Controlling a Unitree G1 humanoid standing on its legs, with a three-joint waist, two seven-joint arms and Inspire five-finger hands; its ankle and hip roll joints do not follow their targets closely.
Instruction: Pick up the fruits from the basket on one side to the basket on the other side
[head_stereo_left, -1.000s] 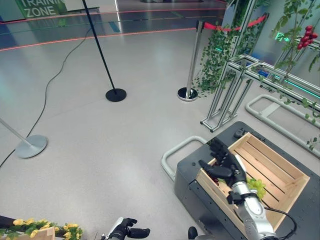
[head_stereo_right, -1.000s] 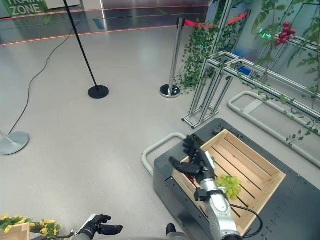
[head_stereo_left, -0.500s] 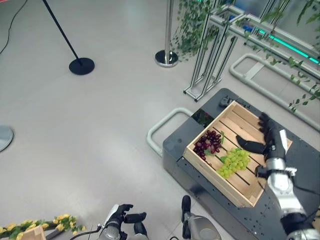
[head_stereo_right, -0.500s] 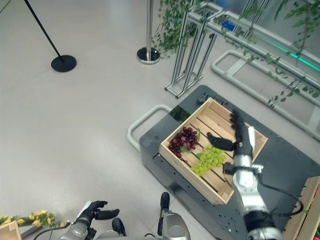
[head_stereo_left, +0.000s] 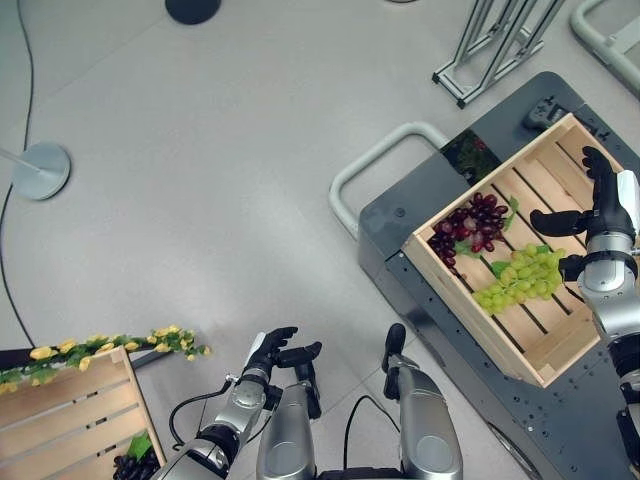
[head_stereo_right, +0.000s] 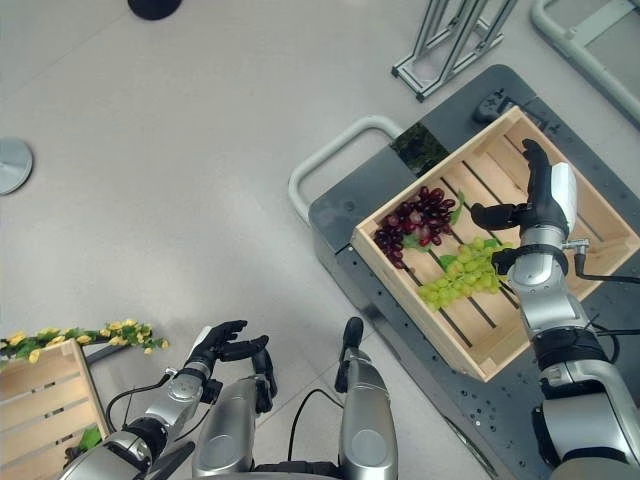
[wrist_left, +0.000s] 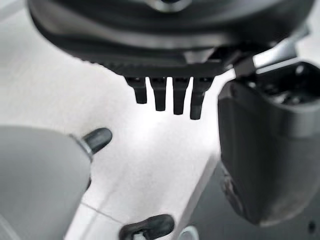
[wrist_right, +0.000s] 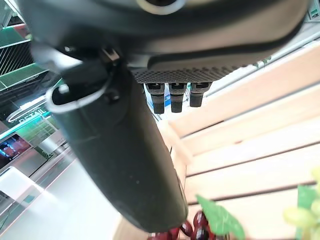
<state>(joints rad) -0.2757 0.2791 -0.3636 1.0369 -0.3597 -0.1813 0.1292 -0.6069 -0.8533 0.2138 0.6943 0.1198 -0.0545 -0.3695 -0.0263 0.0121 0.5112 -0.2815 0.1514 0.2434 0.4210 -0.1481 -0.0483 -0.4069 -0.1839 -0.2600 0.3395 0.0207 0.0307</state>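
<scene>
Two wooden crates serve as baskets, one on each side. At about eight o'clock the left crate (head_stereo_left: 62, 415) stands raised above the floor, trimmed along its far rim with a garland of yellow flowers (head_stereo_left: 110, 347); one dark grape bunch (head_stereo_left: 133, 467) and a green leaf lie in its near corner. Just right of it, at about seven o'clock, the left robot hand (head_stereo_left: 277, 354) hangs low over the grey floor (head_stereo_left: 200, 150) on a bent arm, its fingers straight and loosely spread with the thumb set apart, holding nothing and touching nothing; its wrist view shows the fingertips in a row over bare floor. At about three o'clock the right crate (head_stereo_right: 470, 355) sits on a dark surface (head_stereo_left: 400, 215) that has a pale tubular handle (head_stereo_left: 375, 165) at its left end. Two bunches lie in this crate: one of dark red grapes (head_stereo_left: 472, 223) toward its left corner and one of green grapes (head_stereo_left: 520, 280) close to it on the right, near the crate's middle. The right robot hand (head_stereo_right: 541, 196) is raised above the slats just right of the green bunch, forearm reaching up from the lower right, fingers pointing away toward twelve o'clock and held straight, thumb jutting out to the left over the fruit. It is wide open and grasps neither bunch.
</scene>
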